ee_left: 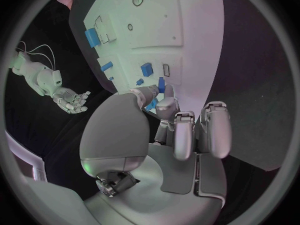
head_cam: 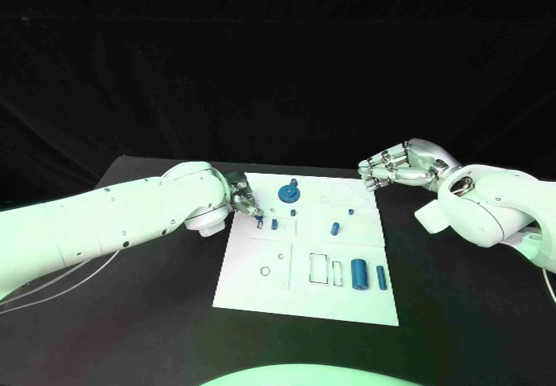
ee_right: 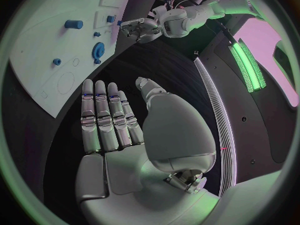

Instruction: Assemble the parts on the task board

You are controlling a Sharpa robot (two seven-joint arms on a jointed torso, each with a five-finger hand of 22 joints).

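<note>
The white board (head_cam: pixel 261 277) lies mid-table, small blue parts (head_cam: pixel 361 276) scattered on it. The left hand (head_cam: pixel 246 201) pinches a blue part (ee_left: pixel 164 86) at the board's edge. The right hand (head_cam: pixel 400 167) hovers beside the board, fingers together, holding nothing.

the left arm (head_cam: pixel 110 217) was a thick, smooth white shell with rounded segments, dotted with small dark screw holes, and thin pale cables trailed from its underside. the right arm (head_cam: pixel 492 205) had the same glossy white casing, bulging into a rounded joint with a dark circular cap near the wrist. the left hand (ee_left: pixel 165 135) was silver metal, its fingers (ee_left: pixel 214 127) built of blocky rounded links with a broad smooth thumb housing and a small mechanical fitting at the base. the right hand (ee_right: pixel 134 135) matched it: silver segmented fingers (ee_right: pixel 100 115) beside a large domed grey thumb cover.
</note>
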